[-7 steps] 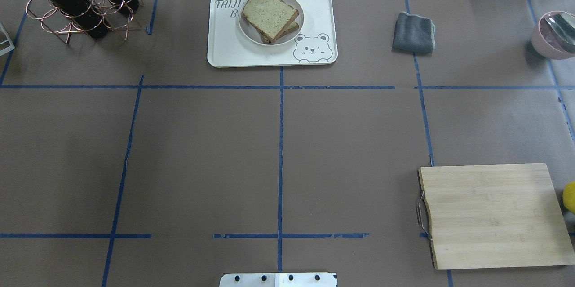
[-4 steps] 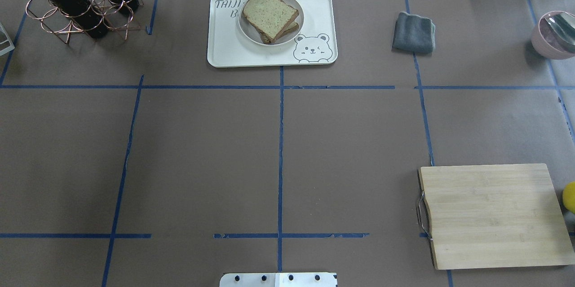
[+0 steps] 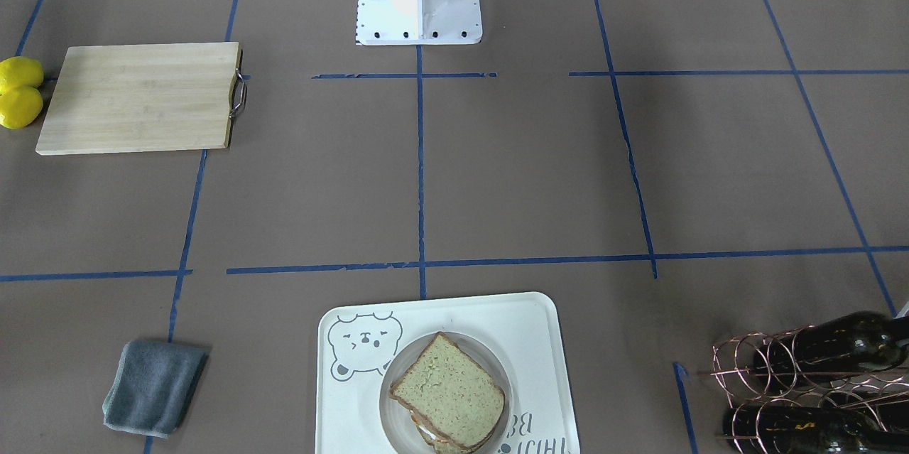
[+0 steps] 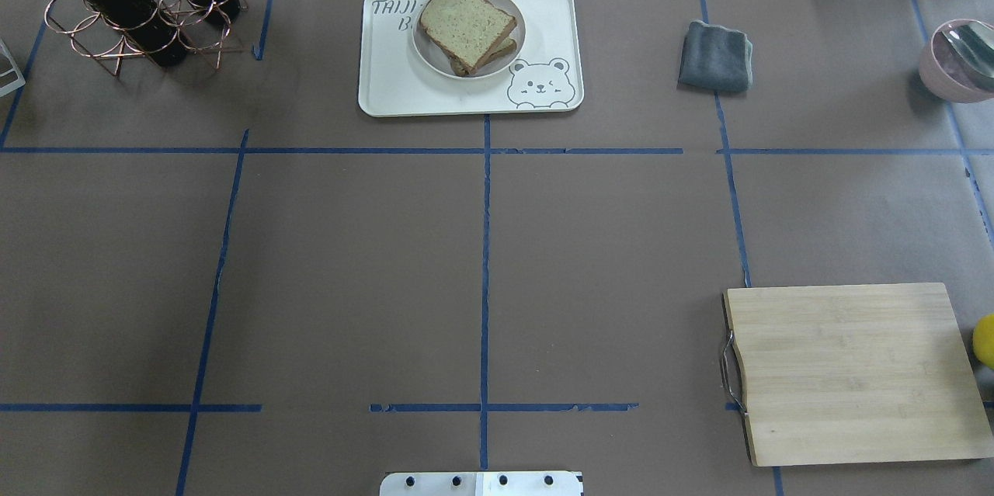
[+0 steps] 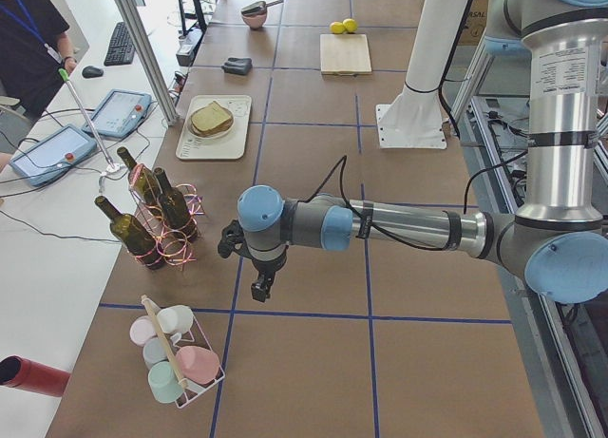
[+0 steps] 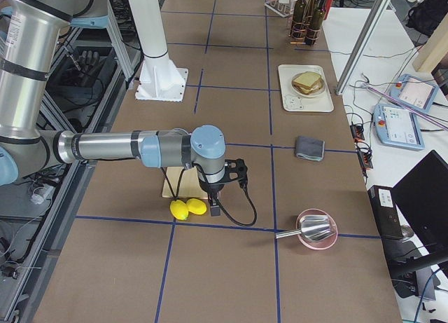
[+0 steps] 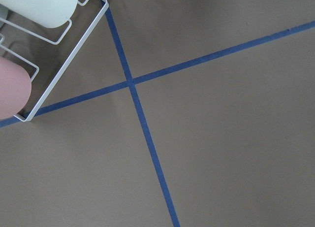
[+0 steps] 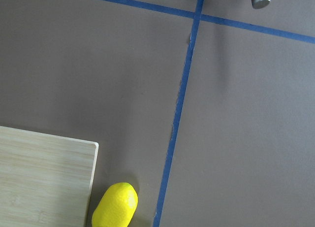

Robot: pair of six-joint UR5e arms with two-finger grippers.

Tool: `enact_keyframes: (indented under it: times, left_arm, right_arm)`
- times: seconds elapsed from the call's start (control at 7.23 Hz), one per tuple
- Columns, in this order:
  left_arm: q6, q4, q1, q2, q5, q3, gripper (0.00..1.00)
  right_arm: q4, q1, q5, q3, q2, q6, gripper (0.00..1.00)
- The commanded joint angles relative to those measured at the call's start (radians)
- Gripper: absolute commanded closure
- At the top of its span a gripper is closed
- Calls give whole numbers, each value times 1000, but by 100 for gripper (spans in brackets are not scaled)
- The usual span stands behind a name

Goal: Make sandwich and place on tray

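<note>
The sandwich (image 4: pixel 468 28), two bread slices stacked with only a sliver of white egg showing between them (image 3: pixel 426 433), lies on a small round white dish (image 4: pixel 425 53). The dish stands on the bear tray (image 4: pixel 388 88) at the table's far middle. The left gripper (image 5: pixel 256 291) hangs over the table's left end, near a cup rack, far from the tray. The right gripper (image 6: pixel 214 209) hangs over the right end beside two lemons. Both show only in the side views, and both are open.
A wooden cutting board (image 4: pixel 850 372) lies near right, with two lemons (image 3: pixel 20 92) beside it. A grey cloth (image 4: pixel 715 55) and a pink bowl with a spoon (image 4: pixel 957 60) are far right. A copper rack of wine bottles (image 4: pixel 132 3) is far left. A cup rack (image 5: pixel 176 357) stands at the left end.
</note>
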Motion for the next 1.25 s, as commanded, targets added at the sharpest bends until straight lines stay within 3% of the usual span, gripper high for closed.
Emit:
enact_keyframes:
  times: [0.0,0.28,0.69,1.11]
  left_arm:
    - [4,39,-21,-4,3,-19,0]
    - [4,93,-103,5,3,-51,0]
    - [3,99,-101,-13,4,-38,0]
    - [3,95,-102,51,6,-48,0]
  right_arm:
    - [1,0,10,-12,4,4,0]
    - [-2,-2,11,-64,56,14,0]
    - [-7,-5,51,-90,95,17,0]
    - [-50,-6,51,-95,129,17,0]
